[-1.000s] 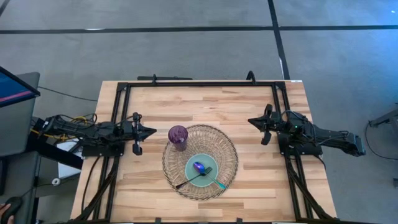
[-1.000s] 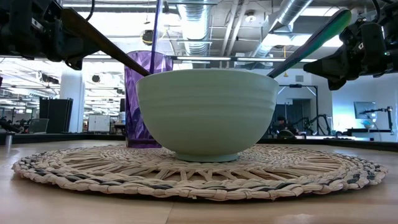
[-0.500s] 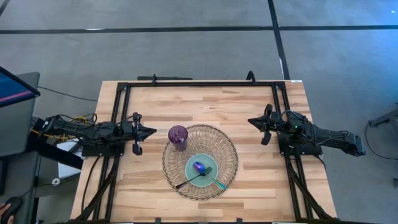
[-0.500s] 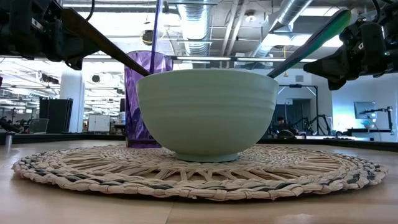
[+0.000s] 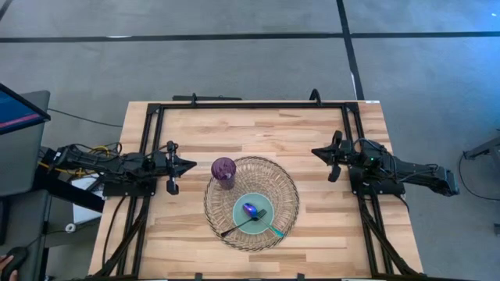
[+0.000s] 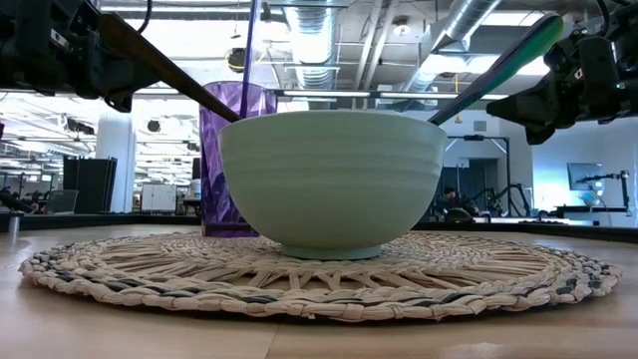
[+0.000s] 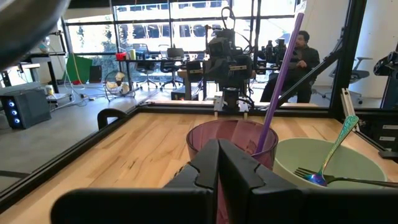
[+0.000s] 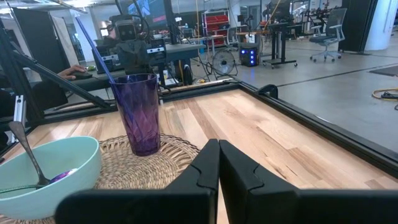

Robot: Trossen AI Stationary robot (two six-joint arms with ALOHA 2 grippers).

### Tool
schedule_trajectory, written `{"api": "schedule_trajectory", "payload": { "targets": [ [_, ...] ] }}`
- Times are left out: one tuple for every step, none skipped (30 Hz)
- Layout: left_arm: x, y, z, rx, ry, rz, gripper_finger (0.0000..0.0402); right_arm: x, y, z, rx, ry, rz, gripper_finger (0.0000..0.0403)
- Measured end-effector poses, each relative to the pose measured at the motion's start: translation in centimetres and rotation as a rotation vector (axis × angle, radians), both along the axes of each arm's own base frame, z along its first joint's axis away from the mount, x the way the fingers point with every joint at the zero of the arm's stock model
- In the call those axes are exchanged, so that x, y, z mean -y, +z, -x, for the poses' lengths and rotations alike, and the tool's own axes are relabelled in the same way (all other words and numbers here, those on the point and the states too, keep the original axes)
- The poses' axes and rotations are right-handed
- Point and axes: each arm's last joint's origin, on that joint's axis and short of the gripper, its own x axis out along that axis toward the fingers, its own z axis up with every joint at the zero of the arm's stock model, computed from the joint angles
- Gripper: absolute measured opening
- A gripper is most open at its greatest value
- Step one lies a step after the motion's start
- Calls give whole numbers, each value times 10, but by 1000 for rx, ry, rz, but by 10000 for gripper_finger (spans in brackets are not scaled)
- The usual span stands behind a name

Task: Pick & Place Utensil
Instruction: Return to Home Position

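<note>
A mint-green bowl (image 5: pixel 256 215) stands on a round woven placemat (image 5: pixel 226 222) in the middle of the table. Two utensils lean in it with their heads (image 5: pixel 250 209) down: one with a dark handle (image 5: pixel 233 229) (image 6: pixel 159 62), one with a teal handle (image 5: pixel 275 230) (image 6: pixel 498 70), both resting over the near rim. A purple cup (image 5: pixel 224 171) (image 7: pixel 231 144) holding a purple straw (image 7: pixel 278 78) stands on the mat's far left part. My left gripper (image 5: pixel 187 165) (image 7: pixel 219 163) hangs shut left of the cup. My right gripper (image 5: pixel 316 152) (image 8: pixel 219 163) hangs shut right of the mat.
A black frame (image 5: pixel 250 104) runs along the table's far edge and both sides, under the arms. Bare wood lies beyond the mat toward the far edge (image 5: pixel 258 129) and at the near corners. A person (image 7: pixel 303 53) sits in the room behind the table.
</note>
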Motion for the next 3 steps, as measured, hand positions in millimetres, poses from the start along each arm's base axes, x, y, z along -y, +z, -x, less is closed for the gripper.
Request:
{"api": "schedule_trajectory", "payload": {
  "targets": [
    [0, 0, 0, 0, 0, 0, 12, 0, 0, 0, 0, 0, 0, 1],
    [0, 0, 0, 0, 0, 0, 12, 0, 0, 0, 0, 0, 0, 1],
    [0, 0, 0, 0, 0, 0, 12, 0, 0, 0, 0, 0, 0, 1]
  ]
}}
